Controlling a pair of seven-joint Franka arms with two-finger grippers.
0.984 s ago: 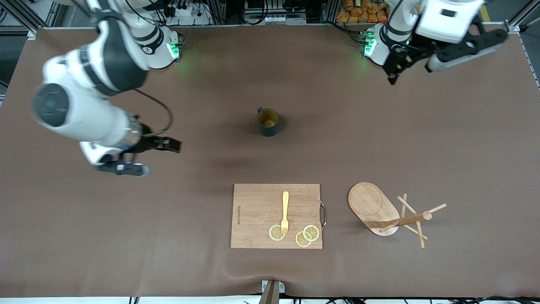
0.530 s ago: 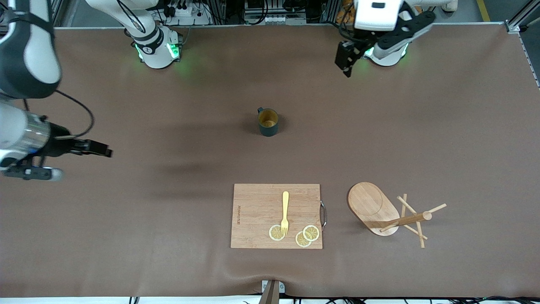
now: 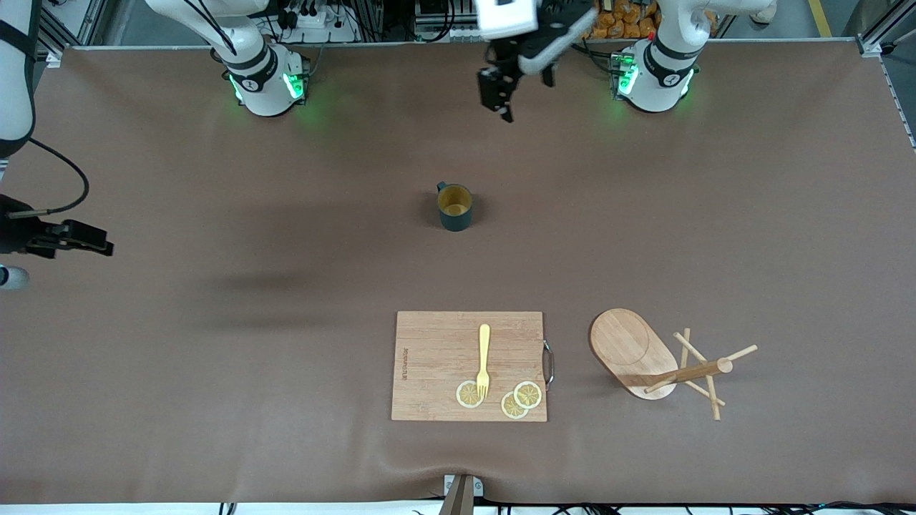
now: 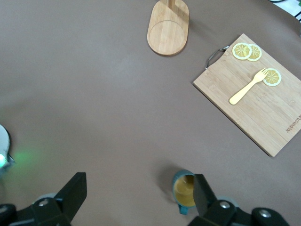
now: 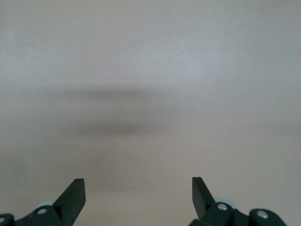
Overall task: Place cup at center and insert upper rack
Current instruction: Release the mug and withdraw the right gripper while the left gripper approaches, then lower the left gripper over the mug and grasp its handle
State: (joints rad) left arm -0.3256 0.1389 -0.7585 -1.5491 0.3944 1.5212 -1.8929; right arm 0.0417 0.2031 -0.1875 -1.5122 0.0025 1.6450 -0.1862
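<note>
The left claw (image 3: 501, 100) hangs wide and empty over bare worktop (image 3: 715, 214) between the bases; the right claw (image 3: 64, 239), equally wide, hovers at the worktop's edge. The cup (image 3: 455, 207), upright mid-worktop, looks rigid, glazed, probably slippery; its rim wall seems the best hold. The upper rack (image 3: 647, 357), standing beside the cutting board (image 3: 436, 357), looks light; open room surrounds both.

Fork (image 3: 484, 360) on cutting board (image 3: 436, 357) — nearer the camera than cup (image 3: 455, 207).
</note>
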